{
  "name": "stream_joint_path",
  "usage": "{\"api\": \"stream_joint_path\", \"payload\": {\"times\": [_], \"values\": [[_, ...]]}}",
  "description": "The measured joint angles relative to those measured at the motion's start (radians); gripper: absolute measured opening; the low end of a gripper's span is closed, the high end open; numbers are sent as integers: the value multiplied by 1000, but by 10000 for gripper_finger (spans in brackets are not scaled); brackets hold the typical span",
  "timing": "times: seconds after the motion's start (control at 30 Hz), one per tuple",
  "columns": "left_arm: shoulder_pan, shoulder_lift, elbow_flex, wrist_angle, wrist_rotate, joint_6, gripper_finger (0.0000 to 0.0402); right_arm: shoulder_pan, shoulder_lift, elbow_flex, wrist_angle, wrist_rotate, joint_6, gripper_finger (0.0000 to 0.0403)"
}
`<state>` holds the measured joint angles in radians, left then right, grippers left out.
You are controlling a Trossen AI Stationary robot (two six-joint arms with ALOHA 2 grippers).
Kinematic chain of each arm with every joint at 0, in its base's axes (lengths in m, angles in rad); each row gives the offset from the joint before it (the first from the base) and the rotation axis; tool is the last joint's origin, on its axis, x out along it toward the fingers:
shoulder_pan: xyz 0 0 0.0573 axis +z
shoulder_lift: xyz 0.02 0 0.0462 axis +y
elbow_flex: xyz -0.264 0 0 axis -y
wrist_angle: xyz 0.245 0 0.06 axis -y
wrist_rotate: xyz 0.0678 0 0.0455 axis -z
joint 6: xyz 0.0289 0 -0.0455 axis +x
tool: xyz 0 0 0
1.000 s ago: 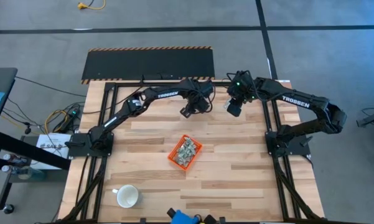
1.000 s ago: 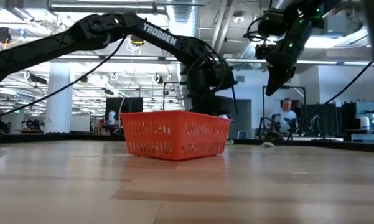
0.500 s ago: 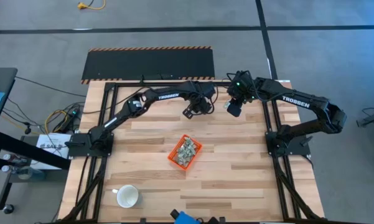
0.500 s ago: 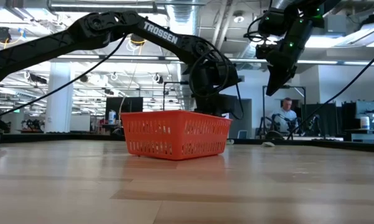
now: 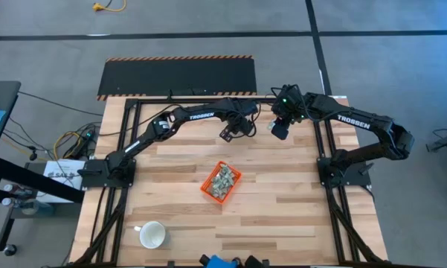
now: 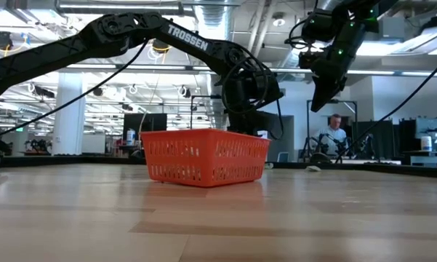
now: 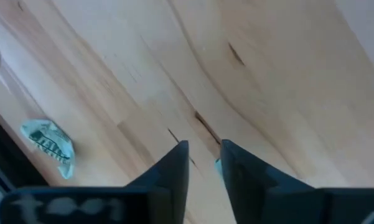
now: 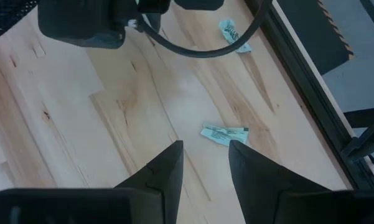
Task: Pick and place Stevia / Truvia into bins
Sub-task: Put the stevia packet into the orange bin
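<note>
- One orange bin (image 5: 221, 182) sits mid-desk (image 5: 283, 216), holding a heap of sachets (image 5: 223, 179) too many to count.
- Three loose sachets lie beyond the bin near the desk's far edge: one (image 8: 224, 134) ahead of the right gripper (image 8: 204, 163), another (image 8: 234, 31) farther off, a third at the left gripper's fingertips.
- Left gripper (image 7: 204, 160) hovers low beyond the bin, jaws narrow, holding nothing; a sachet (image 7: 50, 144) lies near.
- Right gripper's jaws are narrow, empty.
- One white mug (image 5: 152, 235) stands well apart from the bin.

Two dark jointed arms carrying white TROSSEN lettering; black cables looping at wrists; green light glowing on right arm's wrist (image 5: 285, 95).
</note>
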<state>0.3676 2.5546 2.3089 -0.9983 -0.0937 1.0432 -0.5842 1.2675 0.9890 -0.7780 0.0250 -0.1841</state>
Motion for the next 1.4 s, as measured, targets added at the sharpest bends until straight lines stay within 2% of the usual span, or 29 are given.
{"api": "stream_joint_path", "payload": {"times": [0.2, 0.37, 0.53, 0.87, 1.03, 1.4], "values": [[1, 0, 0, -18, -11, -49, 138, 0, 0, 0, 0, 0, -5, 123], [4, 0, 0, -44, -95, -98, 161, 0, 0, 0, 0, 0, -8, 123], [21, 0, 1, -65, -103, -154, 159, 0, 0, 0, 0, 0, -11, 123], [58, -1, 18, -137, -93, -285, 130, -1, 0, 0, 16, 0, -35, 123], [84, -1, 18, -177, -33, -327, 127, -1, 0, 0, 16, 0, -37, 123], [124, -1, 18, -373, 3, -452, 127, -1, 0, 0, 22, 0, -36, 123]]}}
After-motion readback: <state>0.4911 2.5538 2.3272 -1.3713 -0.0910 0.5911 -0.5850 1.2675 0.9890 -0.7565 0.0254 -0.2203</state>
